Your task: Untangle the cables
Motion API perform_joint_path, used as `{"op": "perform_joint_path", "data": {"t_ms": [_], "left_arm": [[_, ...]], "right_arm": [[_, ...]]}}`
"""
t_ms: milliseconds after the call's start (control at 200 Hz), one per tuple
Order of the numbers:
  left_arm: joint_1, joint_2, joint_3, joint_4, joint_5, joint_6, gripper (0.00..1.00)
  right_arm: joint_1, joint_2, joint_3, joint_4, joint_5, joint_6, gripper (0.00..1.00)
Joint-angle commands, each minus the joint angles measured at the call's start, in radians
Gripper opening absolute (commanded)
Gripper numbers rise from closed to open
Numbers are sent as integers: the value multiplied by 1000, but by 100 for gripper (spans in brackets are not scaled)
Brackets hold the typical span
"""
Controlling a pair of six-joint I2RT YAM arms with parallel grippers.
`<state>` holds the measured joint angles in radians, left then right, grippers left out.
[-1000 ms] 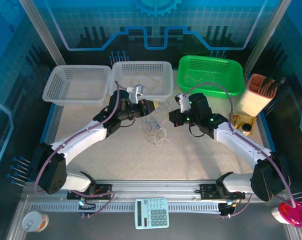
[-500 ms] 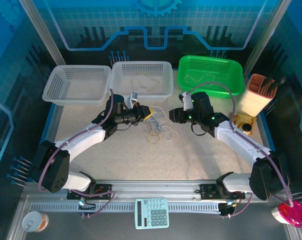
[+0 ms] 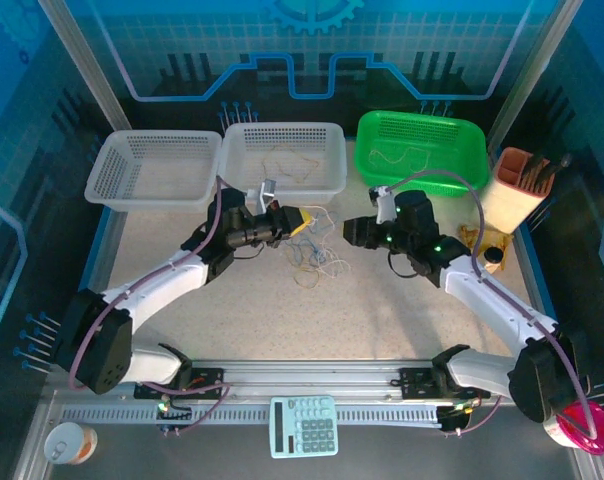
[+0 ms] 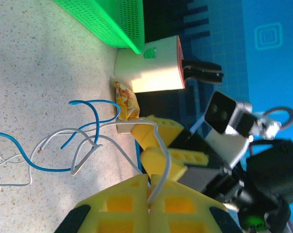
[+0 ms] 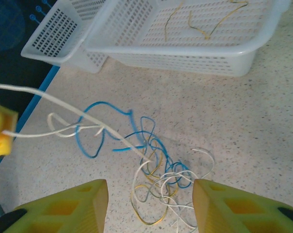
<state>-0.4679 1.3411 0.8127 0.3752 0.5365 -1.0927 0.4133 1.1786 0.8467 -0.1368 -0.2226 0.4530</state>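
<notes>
Left claw (image 4: 147, 196): fingers together, clamped on the white cable (image 5: 83, 116). That strand leaves the pinch lifted and fairly straight, then drops into the heap.

Right claw (image 5: 150, 208): fingers apart, nothing between them, hanging above the cables (image 3: 317, 262).

Layout, top view: the heap lies on the table (image 3: 282, 320) between the two claws, at 5 o'clock from the left claw and 7 to 8 o'clock from the right. The white basket (image 3: 282, 128), at 12 o'clock from the heap, has a few yellowish cords in it.

Right wrist view: the blue cable (image 5: 105, 103) loops around the held white strand at 10 o'clock from the heap's core. White and tan loops are knotted under it.

My read of the step: the left claw has one strand isolated, and the right needs to anchor the rest.

How to do it well:
- Keep the left clamp shut and don't add pull yet.
- Lower the right claw onto the dense core, not the blue outlier.
- Close fully, since these strands are thin.
- Draw the left claw toward 10 o'clock, slowly.
- If the whole heap lifts with it, stop and re-pin nearer the crossing.
</notes>
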Motion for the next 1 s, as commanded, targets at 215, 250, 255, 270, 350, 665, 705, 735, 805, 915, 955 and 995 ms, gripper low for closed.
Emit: {"op": "perform_joint_path", "data": {"t_ms": [215, 250, 255, 270, 350, 665, 705, 735, 805, 915, 955, 995], "left_arm": [[-5, -40, 22, -30, 110, 209, 0], [-5, -39, 26, -28, 114, 211, 0], [-5, -39, 25, -28, 115, 211, 0], [-5, -39, 26, -27, 117, 211, 0], [-4, -36, 32, -25, 124, 211, 0], [-4, -36, 31, -10, 136, 198, 0], [-5, -37, 29, -10, 137, 198, 0], [-5, -37, 29, -10, 138, 197, 0], [-6, -40, 26, -9, 140, 196, 0], [-5, -45, 23, -9, 141, 196, 0], [-5, -46, 23, -10, 143, 198, 0], [-6, -49, 22, -10, 142, 197, 0]], "right_arm": [[-55, 81, 19, 93, -213, -15, 51], [-54, 86, 13, 106, -228, -17, 51], [-55, 86, 12, 108, -231, -17, 51], [-55, 88, 8, 112, -235, -18, 51], [-53, 96, -4, 136, -254, -14, 51], [-53, 176, 27, 177, -330, -6, 50], [-53, 189, 28, 185, -343, -6, 50], [-53, 195, 28, 189, -350, -5, 49], [-53, 209, 52, 195, -360, -5, 46], [-54, 216, 55, 210, -366, -1, 28], [-54, 216, 55, 213, -369, -2, 20], [-54, 214, 52, 214, -370, -1, 13]]}}
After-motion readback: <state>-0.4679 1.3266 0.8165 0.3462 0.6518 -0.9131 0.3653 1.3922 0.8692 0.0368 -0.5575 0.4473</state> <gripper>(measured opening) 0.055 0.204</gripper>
